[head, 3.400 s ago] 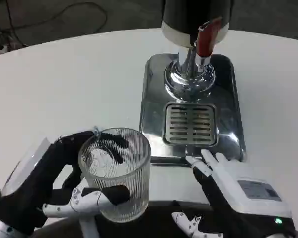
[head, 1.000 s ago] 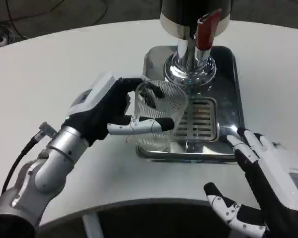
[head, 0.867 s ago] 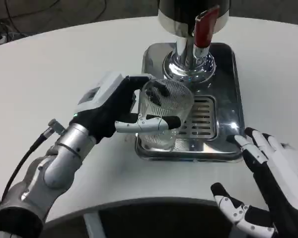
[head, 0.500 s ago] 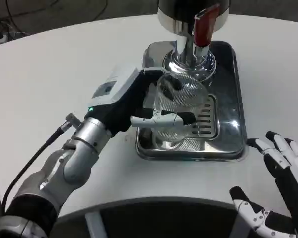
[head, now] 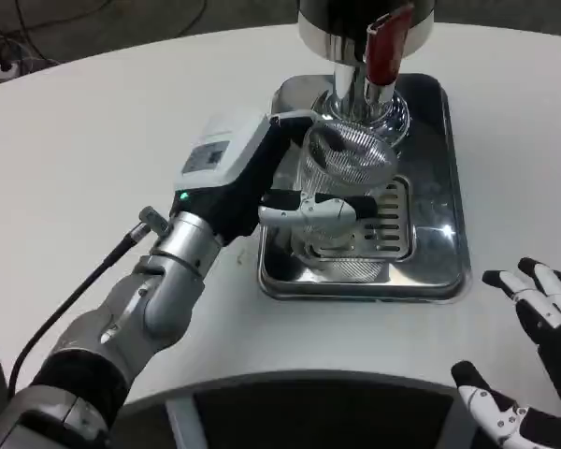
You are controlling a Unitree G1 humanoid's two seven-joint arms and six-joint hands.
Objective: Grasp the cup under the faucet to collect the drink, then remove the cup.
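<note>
My left hand (head: 248, 182) grips a clear ribbed glass cup (head: 341, 182) and holds it over the slotted grille (head: 390, 227) of the steel drip tray (head: 449, 271). The cup sits just in front of the chrome faucet column (head: 355, 89), below the red tap lever (head: 385, 45). I cannot tell whether the cup touches the grille. No liquid shows in the cup. My right hand (head: 533, 365) hovers at the lower right corner with its fingers spread, holding nothing.
The dispenser's dark body (head: 355, 19) rises at the top edge behind the tray. A black cable (head: 70, 304) runs along my left forearm. The round white table (head: 103, 140) stretches wide to the left, with its front edge near the bottom.
My left hand has carried the cup from the table's front edge up and to the right onto the tray's grille under the faucet. My right hand has drawn back toward the lower right.
</note>
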